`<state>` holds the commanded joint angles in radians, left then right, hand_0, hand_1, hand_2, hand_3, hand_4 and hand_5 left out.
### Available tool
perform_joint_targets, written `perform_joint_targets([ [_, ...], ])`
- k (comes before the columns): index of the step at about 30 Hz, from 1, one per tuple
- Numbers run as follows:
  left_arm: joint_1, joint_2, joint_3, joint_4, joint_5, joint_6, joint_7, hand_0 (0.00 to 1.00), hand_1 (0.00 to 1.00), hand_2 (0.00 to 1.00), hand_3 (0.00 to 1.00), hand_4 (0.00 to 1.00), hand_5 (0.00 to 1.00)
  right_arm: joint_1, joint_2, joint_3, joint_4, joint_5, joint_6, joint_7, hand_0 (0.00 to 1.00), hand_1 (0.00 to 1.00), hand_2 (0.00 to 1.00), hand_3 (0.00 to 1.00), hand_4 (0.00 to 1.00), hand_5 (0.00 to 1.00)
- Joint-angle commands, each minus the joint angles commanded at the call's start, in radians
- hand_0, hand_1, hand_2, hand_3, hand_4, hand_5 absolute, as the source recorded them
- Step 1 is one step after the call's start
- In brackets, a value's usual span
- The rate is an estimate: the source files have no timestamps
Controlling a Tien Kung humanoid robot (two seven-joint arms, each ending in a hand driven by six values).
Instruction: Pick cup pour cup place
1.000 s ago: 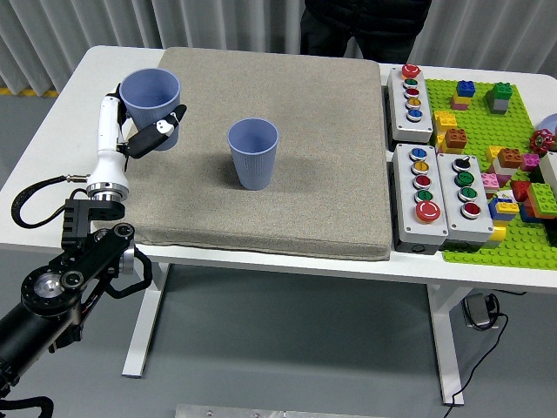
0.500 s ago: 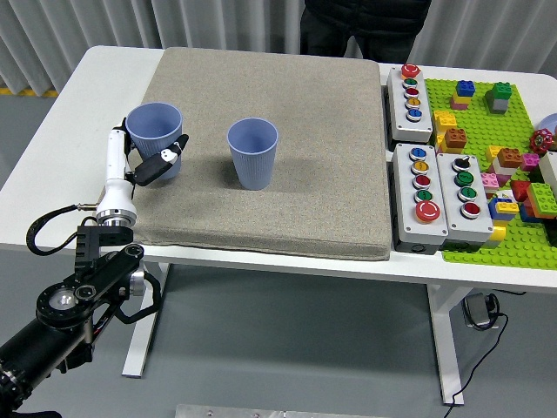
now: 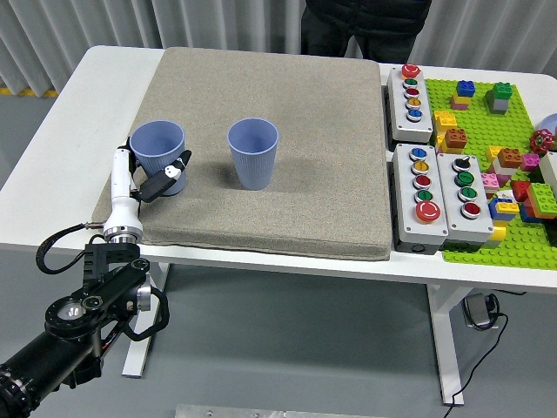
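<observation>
The white left robot hand grips a blue ribbed plastic cup upright at the grey fabric mat's left edge. A second matching blue cup stands nearby, apart

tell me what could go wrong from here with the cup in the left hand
1. The left hand grips the held cup low on the beige mat, close to the mat's left edge; a careless release might tip it off the pad.
2. The second cup stands upright just to its right, so a sideways swing could knock it over.
</observation>
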<state>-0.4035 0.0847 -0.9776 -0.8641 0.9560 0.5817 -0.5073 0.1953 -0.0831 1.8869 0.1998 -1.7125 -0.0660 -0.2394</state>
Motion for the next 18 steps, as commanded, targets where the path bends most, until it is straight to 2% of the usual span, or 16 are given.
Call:
perform_joint_targets([
  [1, 0.0, 0.0, 0.0, 0.0, 0.0, 0.0, 0.0, 0.604, 0.631, 0.66, 0.615, 0.806, 0.274, 0.0, 0.0, 0.0, 0.0, 0.0, 0.0, 0.0, 0.703, 0.683, 0.61, 0.601, 0.023, 0.392],
  [5, 0.006, 0.002, -0.005, -0.003, 0.022, -0.023, 0.004, 0.604, 0.631, 0.66, 0.615, 0.806, 0.274, -0.004, 0.0, 0.001, 0.0, -0.002, 0.0, 0.0, 0.703, 0.683, 0.61, 0.601, 0.023, 0.392],
  [6, 0.007, 0.002, -0.006, -0.004, 0.026, -0.027, 0.006, 0.65, 0.682, 0.757, 0.709, 0.895, 0.36, -0.004, 0.0, 0.001, 0.0, -0.002, 0.0, 0.0, 0.703, 0.683, 0.61, 0.601, 0.023, 0.392],
  [18, 0.007, 0.004, -0.014, -0.007, 0.049, -0.056, 0.018, 0.668, 0.701, 0.792, 0.742, 0.908, 0.375, 0.001, 0.0, -0.001, 0.0, 0.002, -0.001, 0.0, 0.703, 0.682, 0.61, 0.601, 0.023, 0.393],
])
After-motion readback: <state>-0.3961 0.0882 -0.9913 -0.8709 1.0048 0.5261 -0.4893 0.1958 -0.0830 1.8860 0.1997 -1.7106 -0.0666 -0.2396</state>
